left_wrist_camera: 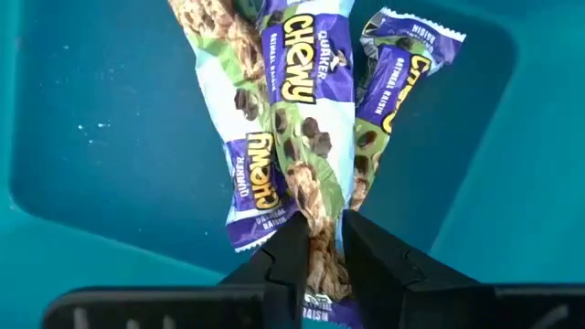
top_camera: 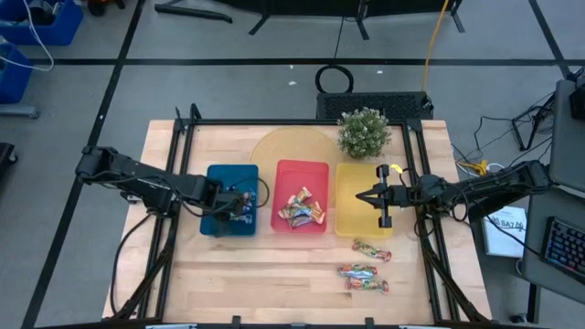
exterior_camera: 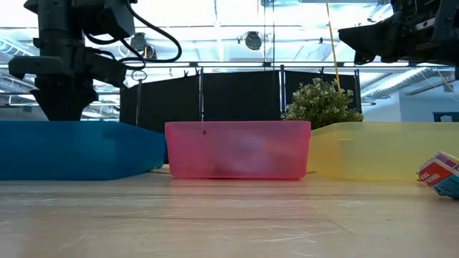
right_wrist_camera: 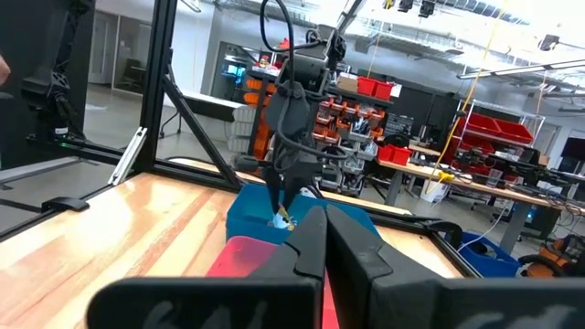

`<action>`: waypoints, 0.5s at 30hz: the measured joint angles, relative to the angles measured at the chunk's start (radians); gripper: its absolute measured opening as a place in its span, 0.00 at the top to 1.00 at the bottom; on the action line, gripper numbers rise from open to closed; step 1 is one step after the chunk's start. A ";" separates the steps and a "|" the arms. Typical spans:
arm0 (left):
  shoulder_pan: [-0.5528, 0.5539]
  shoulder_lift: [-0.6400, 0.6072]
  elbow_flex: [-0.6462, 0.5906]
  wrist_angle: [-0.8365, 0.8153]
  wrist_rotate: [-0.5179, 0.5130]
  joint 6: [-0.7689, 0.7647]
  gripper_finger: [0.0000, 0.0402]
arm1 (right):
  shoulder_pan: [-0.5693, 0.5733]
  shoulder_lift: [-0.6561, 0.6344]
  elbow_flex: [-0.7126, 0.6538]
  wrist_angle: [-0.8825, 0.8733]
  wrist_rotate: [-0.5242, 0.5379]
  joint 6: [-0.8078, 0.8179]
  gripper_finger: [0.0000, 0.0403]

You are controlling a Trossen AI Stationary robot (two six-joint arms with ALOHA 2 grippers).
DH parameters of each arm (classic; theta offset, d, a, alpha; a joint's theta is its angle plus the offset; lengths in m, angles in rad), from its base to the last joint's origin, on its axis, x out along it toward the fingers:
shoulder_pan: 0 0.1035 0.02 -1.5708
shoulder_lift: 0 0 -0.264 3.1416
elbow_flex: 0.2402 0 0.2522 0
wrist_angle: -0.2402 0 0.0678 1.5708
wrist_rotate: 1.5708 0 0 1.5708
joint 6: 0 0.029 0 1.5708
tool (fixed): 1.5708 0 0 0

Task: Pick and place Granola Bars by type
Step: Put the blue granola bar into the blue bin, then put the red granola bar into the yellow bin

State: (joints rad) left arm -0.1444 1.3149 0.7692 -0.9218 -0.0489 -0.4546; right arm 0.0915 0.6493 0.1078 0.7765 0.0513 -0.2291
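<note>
Blue tray (top_camera: 219,175) wall, seen level from the low view, hiding both its contents and the fingertips of the left gripper (left_wrist_camera: 322,224) lowered inside; red tray (top_camera: 302,165) and yellow tray (top_camera: 352,224) just as opaque from there, with one red-green bar (exterior_camera: 441,174) cut off at the edge. Hard to read from above too, the arm covering much of the blue tray. From the left wrist: three blue bars lying close together on the blue floor, the middle bar (left_wrist_camera: 306,119) running down between the narrow-set fingers (left_wrist_camera: 291,239), its end out of sight past them; pinched or merely flanked, impossible to tell. Heaped in the red tray, several gold bars (top_camera: 300,208), count unclear. Over the yellow tray, right gripper (top_camera: 358,196) hanging shut, holding nothing. Loose on the table (top_camera: 238,274) near its front right, in front of the yellow tray, three red-green bars (top_camera: 366,267). Behind the yellow tray, plant (top_camera: 364,132)
</note>
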 joint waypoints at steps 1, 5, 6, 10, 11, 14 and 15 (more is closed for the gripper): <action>0.000 -0.001 0.000 0.000 0.003 -0.001 0.79 | 0.000 0.000 0.000 0.000 0.000 0.000 1.00; 0.000 -0.002 0.000 -0.008 0.012 -0.011 0.66 | 0.000 0.000 0.000 0.001 0.000 0.000 1.00; 0.000 -0.002 0.002 -0.018 0.008 -0.019 0.62 | 0.000 0.000 0.000 0.001 0.000 0.000 1.00; 0.000 -0.001 0.044 -0.082 -0.016 0.000 0.44 | 0.000 0.000 0.000 0.001 0.000 0.000 1.00; 0.000 -0.001 0.066 -0.106 -0.024 0.009 0.41 | 0.000 0.000 0.000 0.001 0.000 0.000 1.00; -0.015 -0.002 0.163 -0.186 -0.070 0.010 0.32 | 0.000 0.000 0.000 0.001 0.000 0.000 1.00; -0.027 -0.001 0.204 -0.199 -0.090 0.008 0.30 | 0.000 0.000 0.000 0.001 0.000 0.000 1.00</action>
State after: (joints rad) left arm -0.1715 1.3135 0.9733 -1.1208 -0.1388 -0.4467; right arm 0.0915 0.6495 0.1078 0.7774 0.0513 -0.2291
